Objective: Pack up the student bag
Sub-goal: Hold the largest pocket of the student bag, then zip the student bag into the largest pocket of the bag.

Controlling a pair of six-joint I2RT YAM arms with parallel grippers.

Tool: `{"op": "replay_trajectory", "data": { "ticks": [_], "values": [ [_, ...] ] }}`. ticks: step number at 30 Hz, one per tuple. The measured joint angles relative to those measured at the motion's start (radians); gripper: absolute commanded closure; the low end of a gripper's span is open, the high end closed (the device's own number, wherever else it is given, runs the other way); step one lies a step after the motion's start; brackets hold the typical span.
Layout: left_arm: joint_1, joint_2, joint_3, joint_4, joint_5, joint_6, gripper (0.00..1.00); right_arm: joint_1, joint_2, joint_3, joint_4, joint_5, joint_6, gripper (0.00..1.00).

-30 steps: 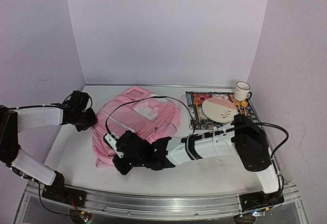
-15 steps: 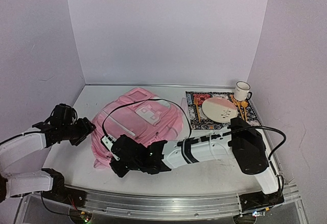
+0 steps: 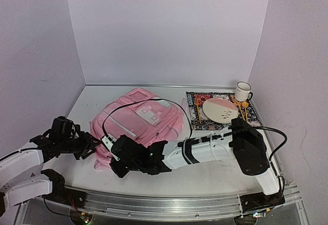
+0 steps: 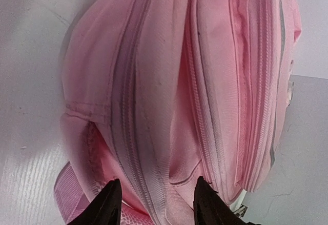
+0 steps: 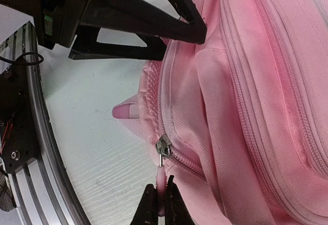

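Note:
The pink student bag [image 3: 141, 117] lies flat on the table's left half. It fills the left wrist view [image 4: 195, 81] and the right wrist view [image 5: 256, 81]. My right gripper [image 5: 160, 204] is shut on the pink zipper pull [image 5: 162, 181] that hangs from a metal slider [image 5: 164, 146] at the bag's near-left corner. In the top view this gripper [image 3: 114, 159] is at that corner. My left gripper [image 4: 156, 207] is open, its fingertips [image 4: 108, 204] at the bag's left end. It also shows in the top view [image 3: 92, 144] and the right wrist view [image 5: 184, 41].
A patterned mat [image 3: 197, 113] at the back right carries a pale plate [image 3: 220, 110] and orange utensils [image 3: 242, 107]. A white mug [image 3: 243, 90] stands behind them. The metal rail [image 5: 36, 133] runs along the near edge, close to both grippers.
My left arm has swung from the back left toward the near edge and in to the bag's left end. The bag shifted slightly. My right gripper stayed at the near-left corner.

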Motion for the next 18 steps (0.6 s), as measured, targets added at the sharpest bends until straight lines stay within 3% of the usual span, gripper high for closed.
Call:
{"op": "replay_trajectory", "data": {
  "ticks": [6, 9, 18],
  "values": [
    [-0.073, 0.034, -0.026, 0.057, -0.014, -0.049, 0.89, 0.0, 0.0, 0.011, -0.017, 0.006, -0.003, 1.0],
    [-0.084, 0.038, -0.03, 0.062, -0.042, -0.065, 0.99, 0.0, -0.004, 0.01, -0.031, 0.013, -0.003, 1.0],
    [-0.105, 0.021, -0.026, 0.086, -0.096, -0.058, 1.0, -0.004, -0.167, -0.092, -0.175, 0.033, 0.021, 1.0]
  ]
}}
